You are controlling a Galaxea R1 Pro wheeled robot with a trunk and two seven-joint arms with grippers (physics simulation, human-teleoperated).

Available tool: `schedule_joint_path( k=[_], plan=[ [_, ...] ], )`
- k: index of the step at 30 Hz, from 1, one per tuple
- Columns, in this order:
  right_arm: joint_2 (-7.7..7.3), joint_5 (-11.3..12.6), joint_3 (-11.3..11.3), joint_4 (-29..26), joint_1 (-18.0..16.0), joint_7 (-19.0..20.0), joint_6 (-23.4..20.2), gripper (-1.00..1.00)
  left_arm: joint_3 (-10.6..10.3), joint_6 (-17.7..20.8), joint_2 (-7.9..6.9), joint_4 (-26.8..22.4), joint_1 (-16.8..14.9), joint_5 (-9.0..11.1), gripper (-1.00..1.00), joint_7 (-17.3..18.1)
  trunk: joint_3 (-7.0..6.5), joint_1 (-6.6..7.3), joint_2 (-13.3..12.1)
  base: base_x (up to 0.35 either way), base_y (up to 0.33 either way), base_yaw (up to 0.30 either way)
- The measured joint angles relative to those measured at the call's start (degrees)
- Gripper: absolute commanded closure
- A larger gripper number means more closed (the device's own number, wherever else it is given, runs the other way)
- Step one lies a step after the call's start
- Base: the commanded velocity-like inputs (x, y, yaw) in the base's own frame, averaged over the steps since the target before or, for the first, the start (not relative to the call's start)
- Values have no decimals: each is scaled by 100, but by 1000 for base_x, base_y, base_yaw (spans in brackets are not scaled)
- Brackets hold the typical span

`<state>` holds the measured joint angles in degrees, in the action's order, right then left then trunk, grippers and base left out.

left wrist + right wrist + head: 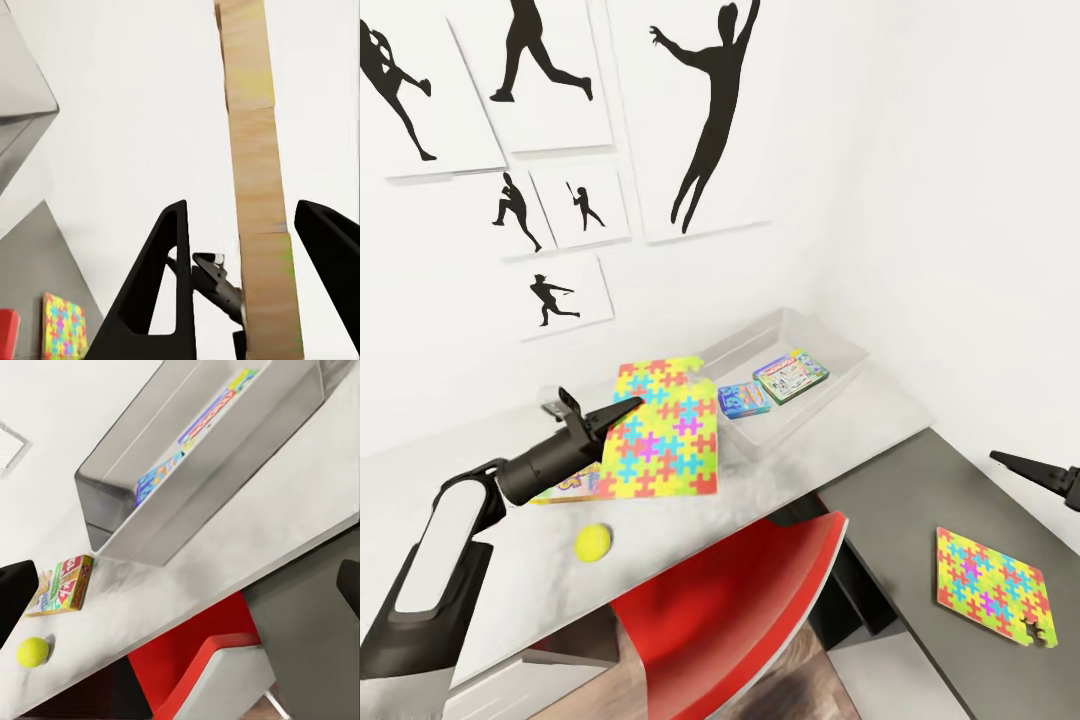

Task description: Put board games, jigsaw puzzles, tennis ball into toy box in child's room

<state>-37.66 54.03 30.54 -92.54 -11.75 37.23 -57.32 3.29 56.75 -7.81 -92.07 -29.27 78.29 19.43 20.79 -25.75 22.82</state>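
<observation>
My left gripper is shut on one edge of a jigsaw puzzle, a square board in yellow, pink, blue and green, held tilted above the white table. The left wrist view has it edge-on between the fingers. The grey toy box stands just beyond it, with two board games lying inside. A third board game lies on the table, partly under the puzzle. The tennis ball rests near the table's front. A second jigsaw puzzle lies on the dark cabinet. My right gripper hangs open above the cabinet.
A red chair is tucked under the table's front edge. The low dark grey cabinet adjoins the table on the right. White walls with black silhouette prints close the corner behind the toy box.
</observation>
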Motion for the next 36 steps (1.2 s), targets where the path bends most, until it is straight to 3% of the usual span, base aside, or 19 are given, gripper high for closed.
schedule_joint_path(
  k=[3, 5, 8, 12, 14, 23, 26, 30, 33, 36],
  plan=[
    [-11, 2, -101, -1, 2, 309, -22, -100, -360, 1, 84, 3, -141, -3, 100, -34, 0, 0, 0, 0, 0, 0],
    [-33, 1, -199, -2, 2, 852, -36, -100, -660, -8, 262, 9, -262, -4, 100, -67, 0, 0, 0, 0, 0, 0],
    [-44, -4, -258, -2, 6, 1464, -49, -100, -831, -14, 465, 9, -344, -7, 100, -91, 0, 0, 0, 0, 0, 0],
    [-36, -11, -336, -2, 10, 1985, -54, -100, -958, -19, 688, 12, -426, -13, 100, -257, 0, 0, 0, 0, 0, 0],
    [-24, -14, -378, -2, 10, 2079, -51, -100, -981, -19, 733, 12, -442, -10, 100, -345, 0, 0, 0, 0, 0, 0],
    [-14, -25, -955, -2, -3, 2235, -42, -100, -1023, -34, 801, 28, -477, -11, 100, -538, 0, 0, 0, 0, 0, 0],
    [-8, -21, -1178, -2, -45, 2238, -55, -100, -1152, -44, 898, 114, -532, -170, 100, -613, 0, 0, 0, 0, 0, 0],
    [17, -15, -1716, 1, -207, 2201, -62, -100, -1301, -52, 1036, 285, -592, -544, 100, -666, 0, 0, -1, 0, 0, 0],
    [108, -12, -2146, 4, -419, 2179, -66, -100, -1360, -53, 1155, 452, -659, -792, 100, -674, 0, 0, -1, 0, 0, 0],
    [217, -10, -2409, 6, -565, 2167, -77, -100, -1434, -52, 1228, 555, -709, -938, 100, -676, 0, 0, 0, 0, 0, 0]
  ],
)
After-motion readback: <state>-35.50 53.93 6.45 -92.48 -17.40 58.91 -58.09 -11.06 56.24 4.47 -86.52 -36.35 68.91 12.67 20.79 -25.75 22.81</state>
